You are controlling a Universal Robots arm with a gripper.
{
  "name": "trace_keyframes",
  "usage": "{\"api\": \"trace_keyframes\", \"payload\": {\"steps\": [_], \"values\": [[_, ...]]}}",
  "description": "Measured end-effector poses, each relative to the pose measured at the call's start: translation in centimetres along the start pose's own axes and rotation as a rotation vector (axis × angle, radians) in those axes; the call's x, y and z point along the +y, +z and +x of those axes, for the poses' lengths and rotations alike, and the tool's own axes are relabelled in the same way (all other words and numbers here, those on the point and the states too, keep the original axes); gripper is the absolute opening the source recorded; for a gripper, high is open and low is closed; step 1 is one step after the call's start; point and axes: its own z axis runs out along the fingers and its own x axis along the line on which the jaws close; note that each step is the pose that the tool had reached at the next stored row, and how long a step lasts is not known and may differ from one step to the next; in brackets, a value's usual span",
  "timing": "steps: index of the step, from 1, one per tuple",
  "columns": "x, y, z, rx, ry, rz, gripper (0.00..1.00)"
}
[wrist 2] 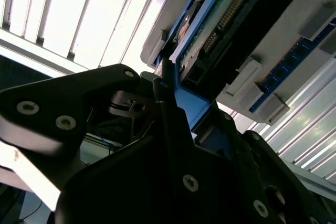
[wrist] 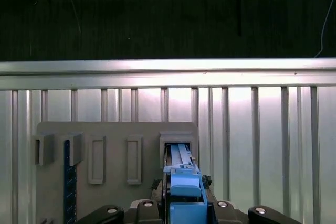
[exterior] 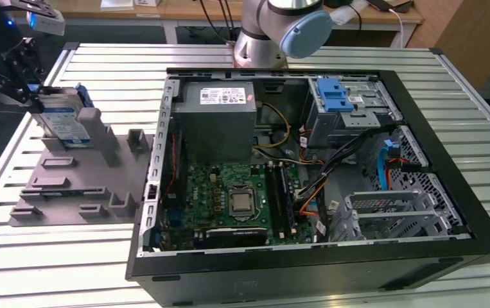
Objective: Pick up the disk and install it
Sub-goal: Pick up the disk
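The disk [exterior: 63, 122] was clamped at its blue end by the claw [exterior: 32, 96], held upright at the grey holder [exterior: 82, 186] on the counter [exterior: 56, 263].

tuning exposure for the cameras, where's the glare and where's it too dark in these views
Second wrist view: the table slats blow out to white, the gripper shut on the disk is a dark silhouette. First wrist view: glare along the edge rail, black beyond it. Exterior view: even light, shade inside the computer case.
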Motion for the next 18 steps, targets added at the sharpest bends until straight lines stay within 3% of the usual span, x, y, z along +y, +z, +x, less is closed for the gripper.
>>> {"api": "trace_keyframes", "payload": {"steps": [14, 18], "values": [[0.01, 0.0, 0.0, 0.0017, 0.019, 0.0001, 0.37], [0.0, 0.0, 0.0, 0.0017, 0.02, 0.0002, 0.44]]}}
